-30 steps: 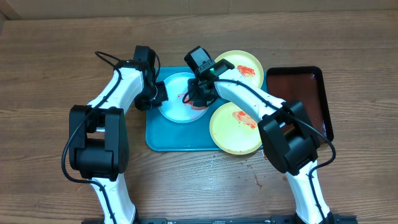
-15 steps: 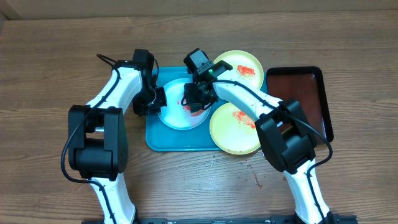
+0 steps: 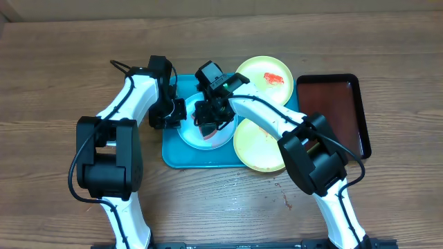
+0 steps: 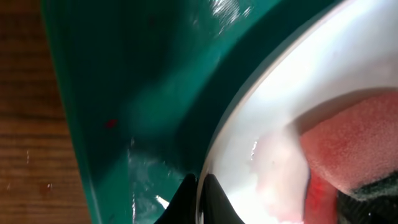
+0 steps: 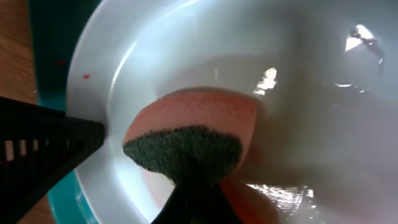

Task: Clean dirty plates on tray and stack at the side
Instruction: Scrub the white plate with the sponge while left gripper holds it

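1. Starting at the near edge of the table point(image 3: 55, 207), a few red spots point(image 3: 287, 200) lie on bare wood, off the teal tray point(image 3: 170, 156).
2. At the tray's near right corner sits the near yellow-green plate point(image 3: 256, 153), overhanging the rim. The right arm crosses it, hiding the red sauce smear seen on it earlier.
3. On the tray's left half lies the light-blue-rimmed plate point(image 3: 194, 135), flat.
   - The left gripper point(image 4: 200, 190) is pressed together on its left rim, one finger above and one below, pinning it in place.
   - The right gripper point(image 5: 196, 199) pinches a sponge point(image 5: 189, 127), pink with a dark scouring side, and presses it onto the whitish centre.
   - A faint pink film shows beside the sponge, so wiping looks unfinished.
4. The relation that counts: the plate lies directly under the right gripper, with the left gripper just beside the sponge. Being round, the plate has no long axis. A stroke toward its right side would run away from the holding fingers.
5. At the tray's far right corner the far yellow-green plate point(image 3: 259, 69) bears a red smear. The right arm is nearer to it.
6. Beyond the tray's right edge, a dark reddish tray point(image 3: 342, 104) lies apart.
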You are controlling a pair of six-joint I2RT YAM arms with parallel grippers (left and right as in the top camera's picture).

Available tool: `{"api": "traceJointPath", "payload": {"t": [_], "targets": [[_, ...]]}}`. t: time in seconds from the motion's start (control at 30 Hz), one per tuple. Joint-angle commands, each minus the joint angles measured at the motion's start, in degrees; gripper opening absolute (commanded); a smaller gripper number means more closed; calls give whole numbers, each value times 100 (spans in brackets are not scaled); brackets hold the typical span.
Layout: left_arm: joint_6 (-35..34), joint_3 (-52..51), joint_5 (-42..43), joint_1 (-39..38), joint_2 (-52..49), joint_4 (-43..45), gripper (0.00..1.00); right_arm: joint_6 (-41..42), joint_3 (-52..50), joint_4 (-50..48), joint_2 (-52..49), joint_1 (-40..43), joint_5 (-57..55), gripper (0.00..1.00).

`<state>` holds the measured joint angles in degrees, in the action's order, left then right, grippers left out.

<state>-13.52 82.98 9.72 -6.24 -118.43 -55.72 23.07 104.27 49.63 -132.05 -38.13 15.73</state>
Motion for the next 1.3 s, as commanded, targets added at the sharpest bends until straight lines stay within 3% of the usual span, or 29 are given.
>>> {"api": "traceJointPath", "payload": {"t": [0.0,0.2,0.37,0.9,1.27], "targets": [[-81,-31,-247,129,-177,92,4,-63,214,240,-72,160,-1038,4],[-83,-31,-662,284,-177,177,4,-83,643,715,-72,225,-2138,4],[-85,-31,-675,284,-177,216,4,-76,911,623,-72,186,-2251,4],[-85,-31,-590,284,-177,227,4,59,824,144,-616,111,-1134,4],[-131,-31,-511,284,-177,306,4,-649,826,79,-636,-184,361,4]]}}
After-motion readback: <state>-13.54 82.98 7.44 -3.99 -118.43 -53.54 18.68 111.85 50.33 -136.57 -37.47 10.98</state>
